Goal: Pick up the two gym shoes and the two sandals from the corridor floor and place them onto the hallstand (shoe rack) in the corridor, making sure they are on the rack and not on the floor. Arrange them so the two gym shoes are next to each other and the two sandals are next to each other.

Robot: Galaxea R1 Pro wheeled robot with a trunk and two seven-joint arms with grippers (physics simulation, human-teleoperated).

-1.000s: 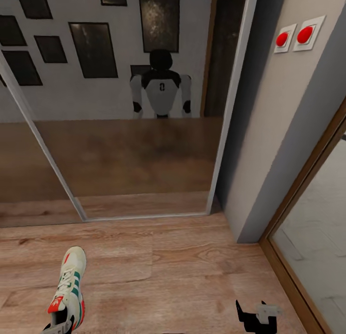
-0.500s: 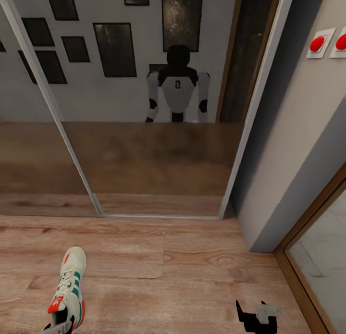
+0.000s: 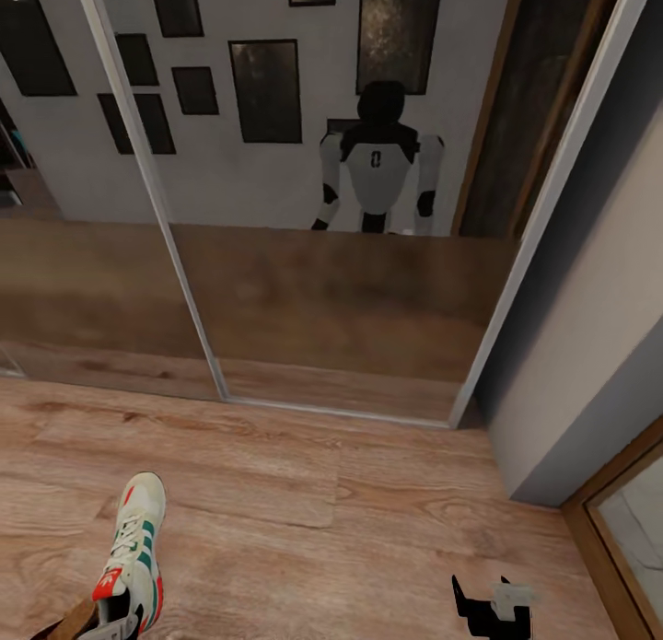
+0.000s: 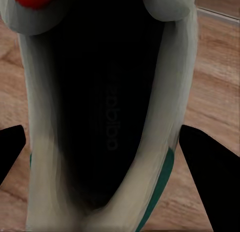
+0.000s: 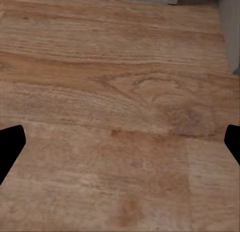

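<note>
A cream-white gym shoe [image 3: 133, 552] with green stripes and a red tongue patch hangs low over the corridor floor [image 3: 322, 520] at the head view's lower left. My left gripper [image 3: 112, 627] is shut on its heel end. In the left wrist view the shoe's dark opening [image 4: 107, 117] lies between the two black fingers [image 4: 207, 182]. A brown shape [image 3: 64, 622] at the bottom-left edge may be a sandal; too little shows to tell. My right gripper [image 3: 490, 608] is open at the lower right, with bare floor [image 5: 120, 117] under it. The hallstand is out of view.
Ahead stand mirrored sliding doors [image 3: 350, 281] with a metal floor rail [image 3: 331, 410]; they reflect the robot [image 3: 378, 170] and framed pictures. A grey wall corner [image 3: 571, 419] and a wood-framed glass door [image 3: 626, 539] close off the right side.
The whole picture has shifted right, so the camera has turned left. The shoe and both grippers keep their places in the view. A brown shape has entered at the bottom left.
</note>
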